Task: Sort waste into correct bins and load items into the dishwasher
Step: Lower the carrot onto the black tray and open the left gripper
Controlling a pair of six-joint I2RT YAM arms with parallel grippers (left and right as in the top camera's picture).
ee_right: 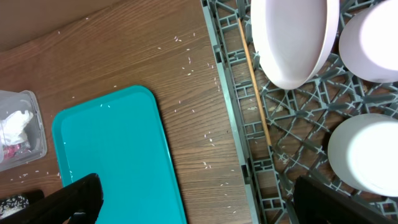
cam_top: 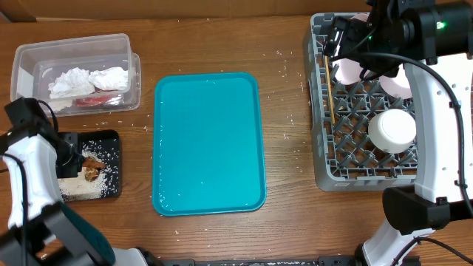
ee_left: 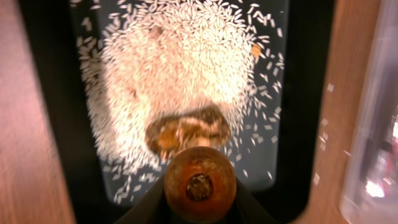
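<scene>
My left gripper (cam_top: 72,158) hangs over the shallow black tray (cam_top: 111,140) and is shut on the thin orange carrot (ee_left: 199,180), seen end-on. Below it lie white rice grains (ee_left: 180,74) and the brown food lump (ee_left: 186,132); the lump also shows in the overhead view (cam_top: 90,171). The clear tub (cam_top: 74,48) holds crumpled tissues (cam_top: 89,80) and a red wrapper (cam_top: 92,100). The grey dish rack (cam_top: 319,159) holds the wooden stick (ee_right: 255,87), a plate (ee_right: 295,37) and an upturned bowl (cam_top: 392,129). My right gripper (ee_right: 208,205) is open and empty above the rack's left edge.
The large teal tray (cam_top: 207,140) lies in the middle of the table, bare. Loose rice grains (ee_right: 208,140) are scattered on the wood between the teal tray and the rack. The right arm's base (cam_top: 421,210) stands at the front right.
</scene>
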